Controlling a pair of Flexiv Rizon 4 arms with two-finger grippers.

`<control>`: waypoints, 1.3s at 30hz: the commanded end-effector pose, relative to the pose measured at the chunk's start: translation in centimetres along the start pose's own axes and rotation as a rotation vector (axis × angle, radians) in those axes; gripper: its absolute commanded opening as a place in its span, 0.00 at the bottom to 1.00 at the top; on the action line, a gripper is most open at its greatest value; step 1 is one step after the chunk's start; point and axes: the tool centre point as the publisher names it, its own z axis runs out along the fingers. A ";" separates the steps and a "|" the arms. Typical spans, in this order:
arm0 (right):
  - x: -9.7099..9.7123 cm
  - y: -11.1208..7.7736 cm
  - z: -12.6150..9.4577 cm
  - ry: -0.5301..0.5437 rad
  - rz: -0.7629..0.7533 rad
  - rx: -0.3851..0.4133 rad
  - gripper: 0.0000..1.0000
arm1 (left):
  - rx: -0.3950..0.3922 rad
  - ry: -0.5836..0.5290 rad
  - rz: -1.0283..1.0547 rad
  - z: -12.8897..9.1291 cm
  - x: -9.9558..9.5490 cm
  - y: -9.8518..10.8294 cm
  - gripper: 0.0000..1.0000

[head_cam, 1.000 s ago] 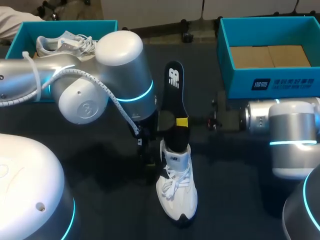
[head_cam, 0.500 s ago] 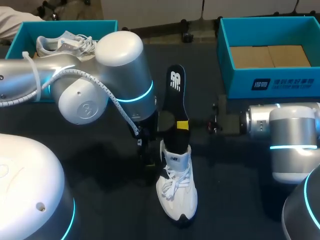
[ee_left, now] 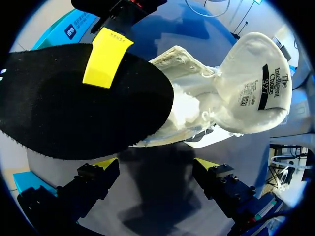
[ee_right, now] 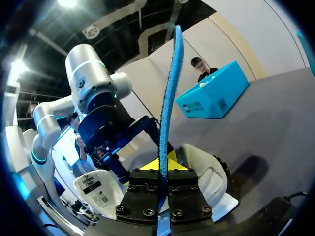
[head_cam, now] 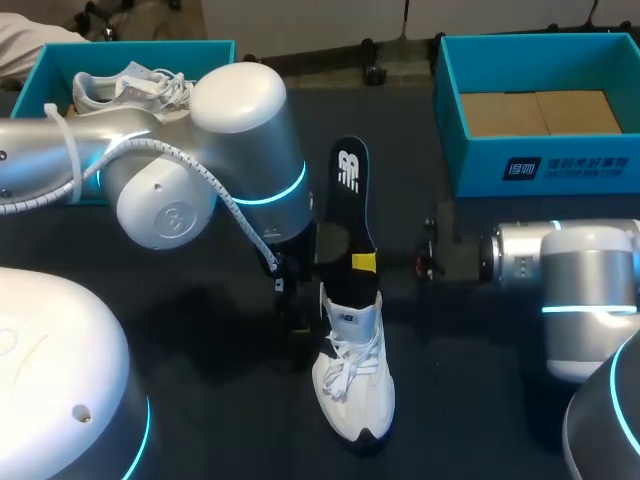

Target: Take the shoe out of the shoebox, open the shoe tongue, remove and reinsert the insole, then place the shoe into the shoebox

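The shoe (head_cam: 352, 385) is white and stands upright on the dark table (head_cam: 200, 400), near its middle, with its toe toward me and its laces loose. Its tongue (ee_left: 253, 83) is pulled forward and out of the opening, so the printed label on its inner face shows from my left wrist. The black insole (head_cam: 348, 190) stands up on end out of the shoe. Its lower end is at the opening, though I cannot tell how deep it sits, and its upper end, with a white mark, leans away from me. My right pincer (head_cam: 364, 263) comes in from the side and is clamped narrow on the insole just above the shoe's collar, one yellow tip flat against the black face. From my right wrist the insole runs edge-on straight up between the two fingers, and that edge looks blue. My left pincer (ee_left: 156, 167) hangs just beside the shoe's heel on my left side. Its fingers are spread wide with only bare table between them, and the shoe and insole are ahead of them, not touched. Well apart at the table's far edge are two teal boxes. The left box (head_cam: 45, 80) is partly hidden behind my left arm (head_cam: 200, 150) and has a second white shoe (head_cam: 125, 85) lying in it. The right box (head_cam: 545, 160) shows its brown cardboard floor.
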 end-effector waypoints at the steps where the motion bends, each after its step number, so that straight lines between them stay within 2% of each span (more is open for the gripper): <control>1: -0.2 -0.6 0.1 0.020 -0.002 -0.007 0.00 | 0.000 -0.004 0.001 0.0 0.1 0.1 1.00; 14: 0.3 -2.8 -0.2 0.063 0.029 -0.031 0.00 | 0.000 -0.004 0.001 0.0 0.1 0.1 1.00; 31: 0.9 -5.1 0.2 0.067 0.089 0.022 0.00 | 0.000 -0.004 0.001 0.0 0.1 0.1 1.00; 39: 1.6 -3.8 0.3 0.067 0.057 0.018 0.02 | 0.000 -0.004 0.001 0.0 0.1 0.1 1.00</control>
